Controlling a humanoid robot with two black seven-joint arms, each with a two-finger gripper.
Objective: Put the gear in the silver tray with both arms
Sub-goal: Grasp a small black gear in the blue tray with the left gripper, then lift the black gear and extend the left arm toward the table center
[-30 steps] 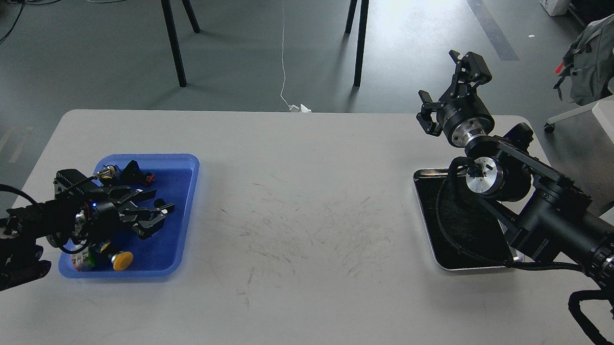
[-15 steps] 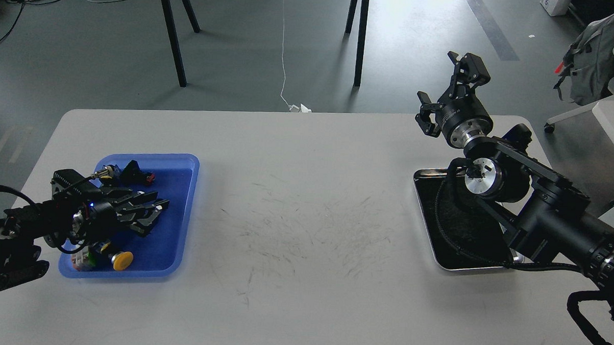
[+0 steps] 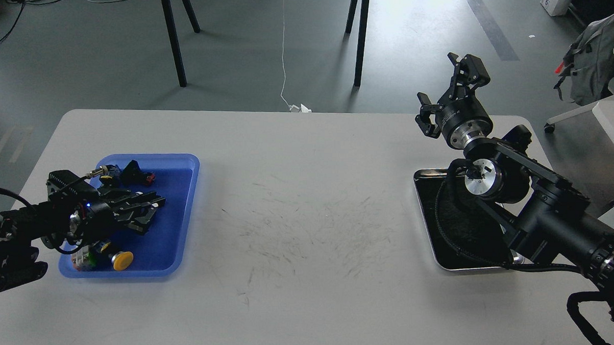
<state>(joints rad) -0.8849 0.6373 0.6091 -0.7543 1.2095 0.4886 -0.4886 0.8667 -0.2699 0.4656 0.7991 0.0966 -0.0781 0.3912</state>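
My left gripper [image 3: 152,210] lies low inside the blue plastic tray [image 3: 180,214] at the left. Its fingers are drawn together on a small dark part that I take for the gear [image 3: 150,209]; the part is hard to tell from the black fingers. The silver tray [image 3: 439,261], shiny-rimmed with a black inner surface, sits at the right of the table and is partly hidden by my right arm. My right gripper [image 3: 445,88] is open and empty, raised above the far right table edge, beyond the silver tray.
The blue tray also holds a yellow button [image 3: 121,258], a red-and-black part [image 3: 139,176] and other small pieces. The white table [image 3: 306,203] has scuff marks in the middle. Black stand legs [image 3: 171,32] and a chair [image 3: 602,65] stand beyond the table.
My left gripper's fingers have closed inside the blue tray, and it has drawn back a little to the left. My right arm has barely moved.
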